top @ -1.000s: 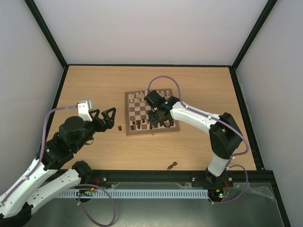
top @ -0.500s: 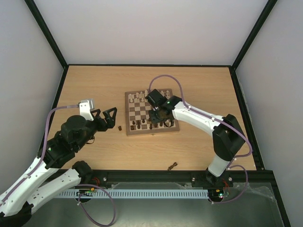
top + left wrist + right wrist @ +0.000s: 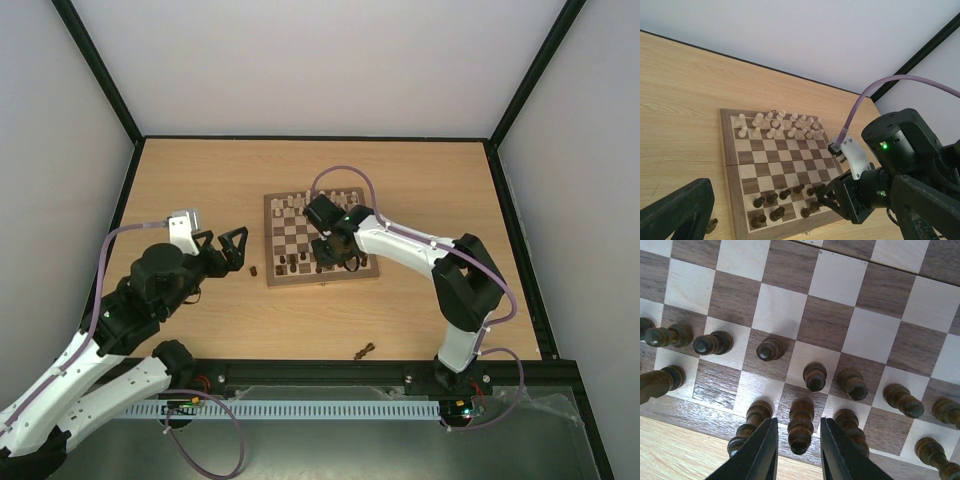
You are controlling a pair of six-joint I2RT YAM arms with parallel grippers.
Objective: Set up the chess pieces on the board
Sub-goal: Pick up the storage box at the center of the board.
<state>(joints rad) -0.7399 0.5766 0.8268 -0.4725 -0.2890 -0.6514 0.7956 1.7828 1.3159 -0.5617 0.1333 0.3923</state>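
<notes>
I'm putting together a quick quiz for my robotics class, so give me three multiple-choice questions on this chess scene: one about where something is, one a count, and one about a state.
1. Where is the right pincer?
A) over the board's nearest rows, among the dark pieces
B) over the cream pieces' rows
C) off the board, over bare wood

2. In the top view, how many dark pieces lie off the board on the table?
A) none
B) two
C) five

3. What state is the left pincer in?
A) shut on a pawn
B) out of view
C) open, holding nothing

Answers:
1 A: its fingers stand either side of a dark piece in the row by the board's edge.
2 B: one sits beside the board's left edge, and one lies near the table's front.
3 C: its fingers are spread wide with nothing between them.
</notes>
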